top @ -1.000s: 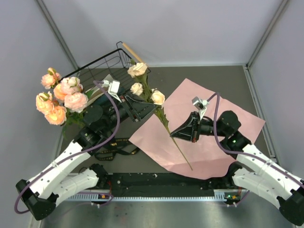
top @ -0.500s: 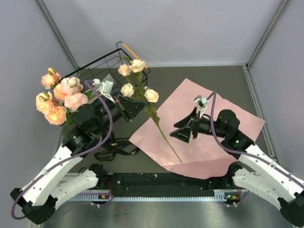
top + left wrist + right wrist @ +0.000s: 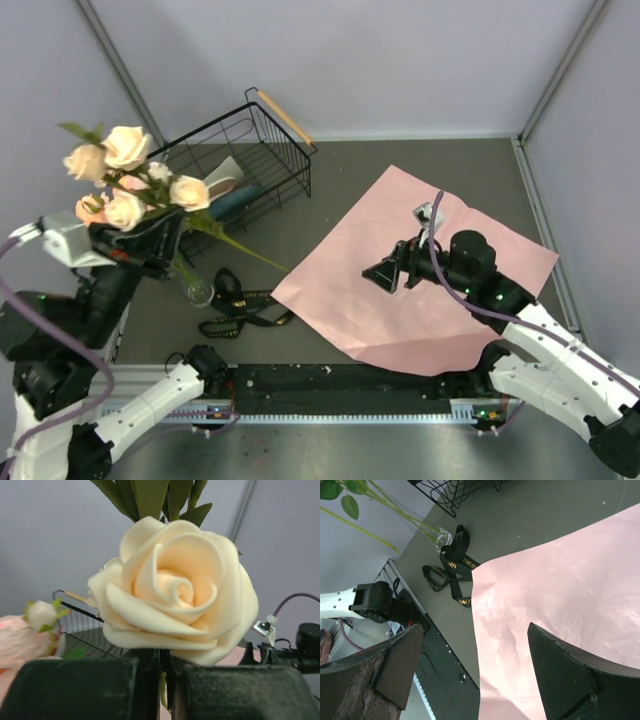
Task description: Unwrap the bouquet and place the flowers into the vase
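The left gripper is high up at the left side of the table. Its jaws are pressed together on the thin green stem of a spray of cream roses. In the left wrist view one of these roses fills the picture just above the pads. The long stem slants down to the right, and its end comes near the left corner of the pink paper, outside the vase. I cannot tell whether the end touches the table.

The vase, of small clear glass, stands on the table below the left arm, on the near side of the wire basket. Some green stems stand in it already, and a few peach blossoms show behind the held spray. The black ribbon lies loose just to the right of the vase.

The right gripper hovers over the spread paper, with its jaws wide apart and nothing between them.
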Tool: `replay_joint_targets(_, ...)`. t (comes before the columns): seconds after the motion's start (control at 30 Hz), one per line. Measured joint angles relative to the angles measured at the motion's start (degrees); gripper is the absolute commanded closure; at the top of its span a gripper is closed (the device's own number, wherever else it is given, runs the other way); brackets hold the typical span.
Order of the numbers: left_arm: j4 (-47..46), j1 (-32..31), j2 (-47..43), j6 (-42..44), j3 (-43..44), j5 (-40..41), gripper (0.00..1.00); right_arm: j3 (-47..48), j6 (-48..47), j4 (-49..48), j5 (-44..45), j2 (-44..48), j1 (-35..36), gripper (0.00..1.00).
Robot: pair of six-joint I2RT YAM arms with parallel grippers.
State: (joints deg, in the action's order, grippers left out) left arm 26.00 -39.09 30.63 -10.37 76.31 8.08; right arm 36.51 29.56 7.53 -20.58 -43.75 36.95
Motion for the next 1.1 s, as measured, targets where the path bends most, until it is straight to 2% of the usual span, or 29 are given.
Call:
replay_joint_targets(0.17, 6.54, 0.00, -1.22, 8.98, 7.93, 8.81, 1.00, 0.00, -0.02, 0.37, 0.22, -1.09, -0.09, 0.14)
replay_joint_targets(0.37, 10.91, 0.00, -4.59, 18.84, 12.02, 15.56, 1.00, 0.00, -0.02, 0.68, 0.22, -1.86, -0.11, 0.14)
replay_joint_targets(0.7, 12.35, 0.00, -7.67, 31.10, 8.85, 19.15, 1.00, 0.00, 0.00, 0.66, -0.04, -3.45, -0.11, 0.14)
replay_joint_targets(1.1, 11.56, 0.00, -7.61, 34.99, 6.97, 21.81, 1.00, 0.00, 0.02, 0.59, -0.11, -4.13, -0.11, 0.14)
